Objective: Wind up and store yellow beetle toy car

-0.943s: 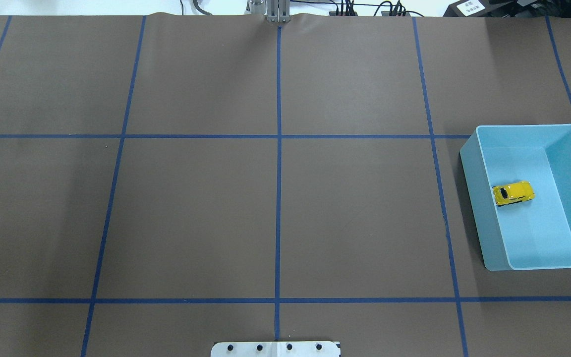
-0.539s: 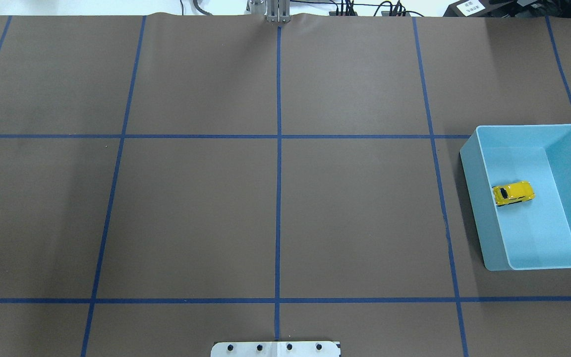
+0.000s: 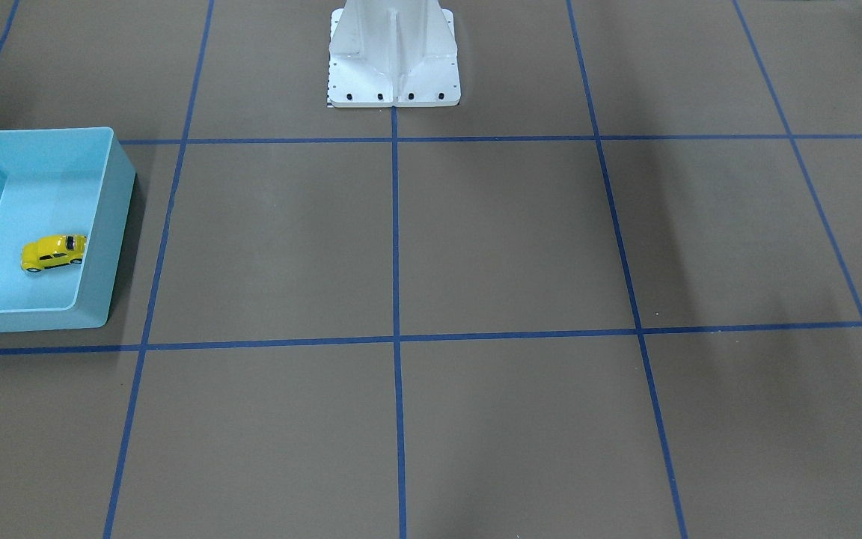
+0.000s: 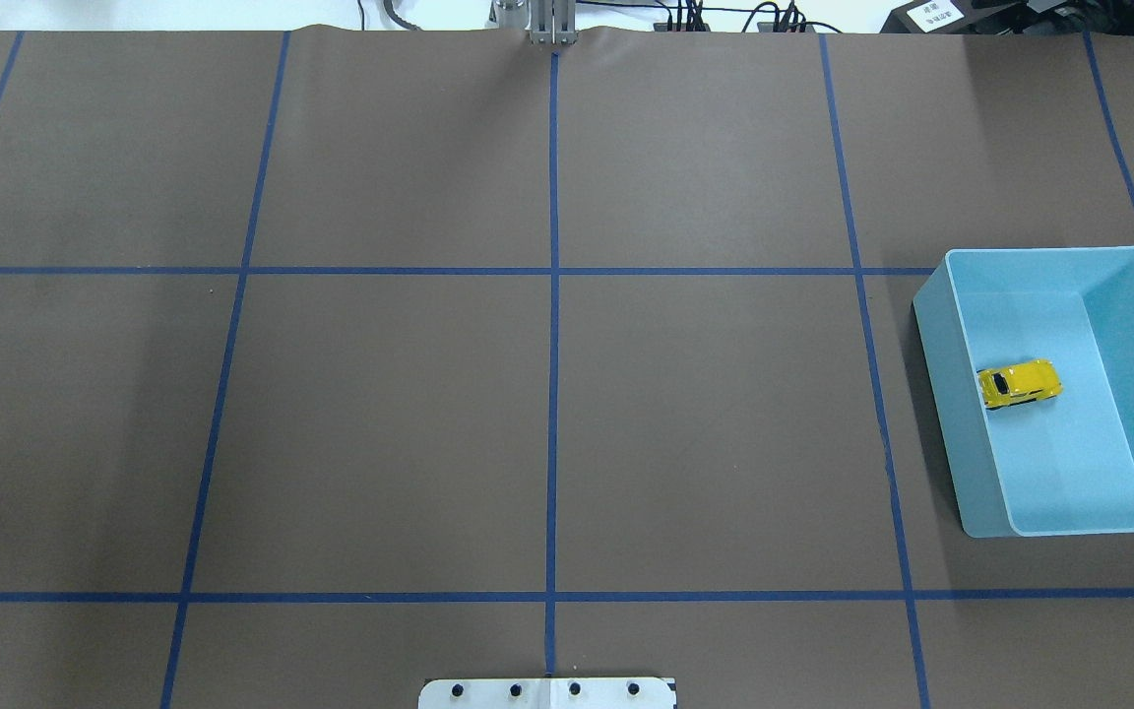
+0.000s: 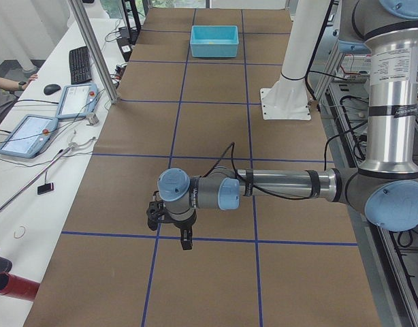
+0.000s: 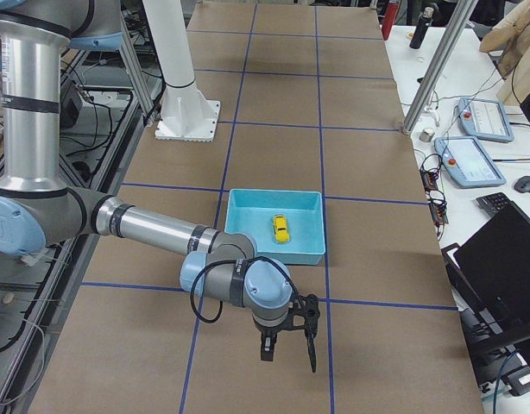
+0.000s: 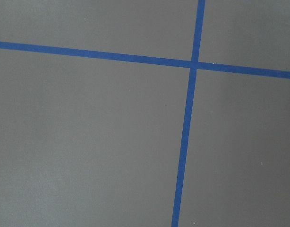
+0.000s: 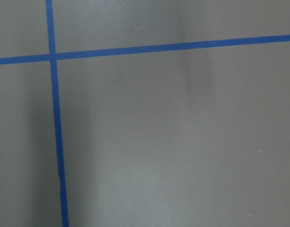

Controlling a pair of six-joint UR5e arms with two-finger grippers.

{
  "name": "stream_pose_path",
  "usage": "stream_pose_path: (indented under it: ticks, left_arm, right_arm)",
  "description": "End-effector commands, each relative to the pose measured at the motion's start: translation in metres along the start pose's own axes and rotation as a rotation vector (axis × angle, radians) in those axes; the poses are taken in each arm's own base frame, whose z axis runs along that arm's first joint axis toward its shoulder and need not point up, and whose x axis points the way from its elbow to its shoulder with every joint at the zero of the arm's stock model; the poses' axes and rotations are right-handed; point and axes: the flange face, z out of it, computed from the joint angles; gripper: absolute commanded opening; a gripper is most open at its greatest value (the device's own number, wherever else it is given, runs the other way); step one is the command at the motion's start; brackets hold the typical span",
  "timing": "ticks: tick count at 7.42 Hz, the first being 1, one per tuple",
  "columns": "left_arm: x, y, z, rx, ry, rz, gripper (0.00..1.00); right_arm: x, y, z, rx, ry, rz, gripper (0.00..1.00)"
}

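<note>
Yellow beetle toy car (image 4: 1020,383), upright — inside blue bin (image 4: 941,394)

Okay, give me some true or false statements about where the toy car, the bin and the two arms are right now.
1. The yellow beetle toy car lies inside the light-blue bin. True.
2. The right gripper holds the car. False: it hangs over the table, outside the bin.
3. The bin is on the robot's left side. False: it is on the robot's right.
4. The left gripper is far from the bin, toward the table's other end. True.
</note>
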Motion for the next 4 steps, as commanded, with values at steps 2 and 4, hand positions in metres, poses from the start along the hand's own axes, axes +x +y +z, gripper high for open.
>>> stream_pose_path:
  ticks: [2, 4]
  left_arm:
    - [0.000, 0.000, 0.000, 0.000, 0.000, 0.000, 1.00]
    - [0.000, 0.000, 0.000, 0.000, 0.000, 0.001, 1.00]
  right_arm:
    - [-0.004, -0.006, -0.004, 0.035, 0.000, -0.031, 1.00]
    - [-0.008, -0.016, -0.010, 0.045, 0.003, -0.039, 1.00]
